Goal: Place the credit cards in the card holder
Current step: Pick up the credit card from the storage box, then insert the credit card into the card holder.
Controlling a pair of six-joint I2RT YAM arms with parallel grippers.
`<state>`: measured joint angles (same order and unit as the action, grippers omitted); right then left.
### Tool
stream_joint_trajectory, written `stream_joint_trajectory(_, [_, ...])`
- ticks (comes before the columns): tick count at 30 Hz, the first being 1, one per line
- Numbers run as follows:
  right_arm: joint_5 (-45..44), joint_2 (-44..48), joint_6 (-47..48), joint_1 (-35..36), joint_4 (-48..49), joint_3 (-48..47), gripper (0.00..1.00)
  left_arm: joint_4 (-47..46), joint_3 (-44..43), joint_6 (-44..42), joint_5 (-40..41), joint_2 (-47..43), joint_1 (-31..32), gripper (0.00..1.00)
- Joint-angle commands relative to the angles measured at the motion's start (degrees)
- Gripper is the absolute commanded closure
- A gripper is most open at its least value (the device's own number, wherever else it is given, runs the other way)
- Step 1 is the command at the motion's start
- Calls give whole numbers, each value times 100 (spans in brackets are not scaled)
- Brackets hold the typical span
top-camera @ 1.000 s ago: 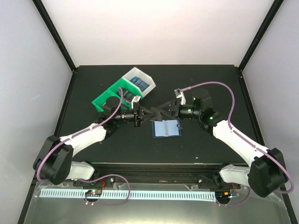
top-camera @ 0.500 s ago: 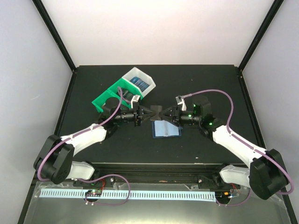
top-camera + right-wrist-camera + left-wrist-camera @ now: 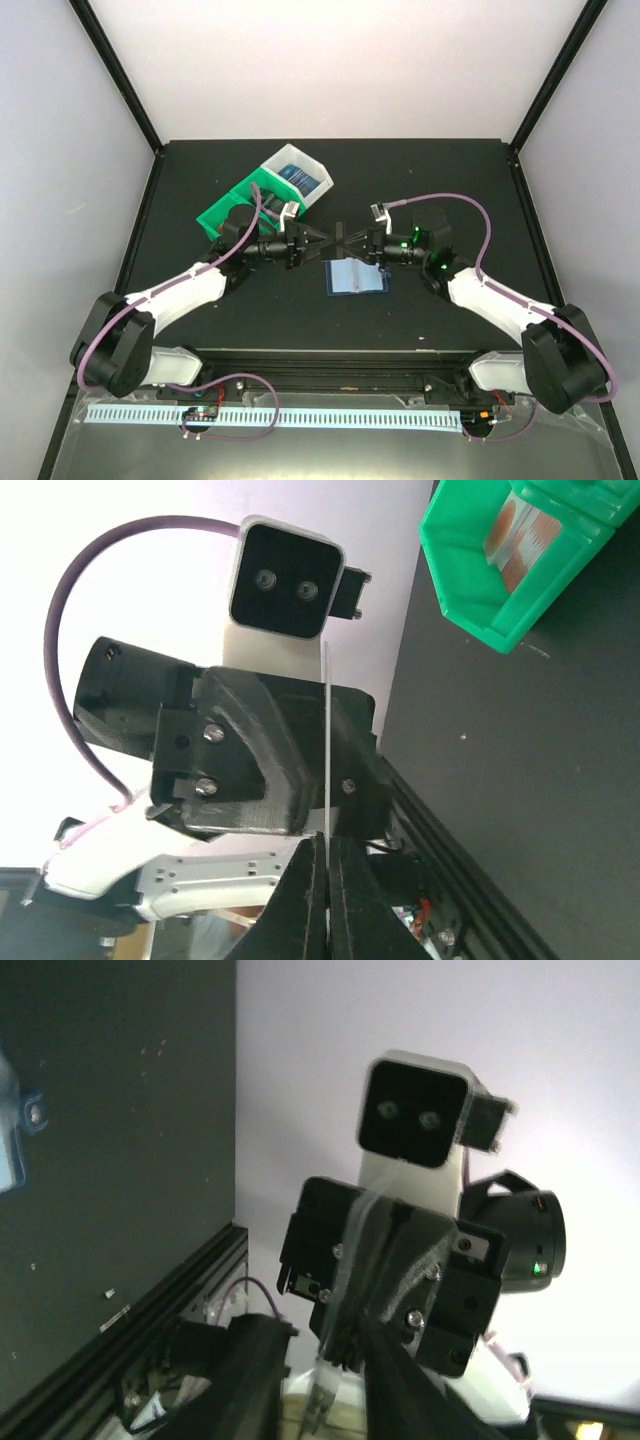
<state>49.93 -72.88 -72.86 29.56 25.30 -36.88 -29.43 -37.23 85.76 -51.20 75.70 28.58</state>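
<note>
Above the middle of the worktop [image 3: 450, 180], the right gripper [image 3: 322, 845] is pinching a thin credit card [image 3: 325, 730] edge-on, its jaws pressed together on it. The card's other end is lying between the slightly parted jaws of the left gripper [image 3: 318, 237], which is facing it tip to tip.

The print on the cards is showing too small to read.

A second ago the right gripper's jaws were spread; now they are closing flat on the card. Both grippers are sitting almost where they were.

The card holder [image 3: 356, 277] is lying open on the worktop just near of the two grippers, pale blue inside facing up. The green-and-white bin [image 3: 238, 205] is standing just beyond them, to the left. Dark blue cards [image 3: 305, 178] are resting in its white compartment, and a red-and-white card [image 3: 520, 540] is lying in a green one.
</note>
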Motion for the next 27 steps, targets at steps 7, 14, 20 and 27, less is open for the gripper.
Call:
stream_joint_trajectory(7, [-1458, 380, 3307, -363, -3316, -249, 99, 4089, -578, -3732, 1900, -58, 68, 38])
stream_joint_trajectory(14, [-1479, -57, 4121, -836, -3663, 249, 99, 3806, -860, -3933, 2161, 941, 699, 49])
stream_joint_trajectory(20, [-1036, -952, 4178, -829, -3087, 185, 99, 3800, -1439, -4086, 2338, 1935, 1137, 63])
stream_joint_trajectory(27, [-747, -1541, 4045, -821, -2510, 33, 99, 3787, -1574, -4159, 2565, 2294, 1179, 69])
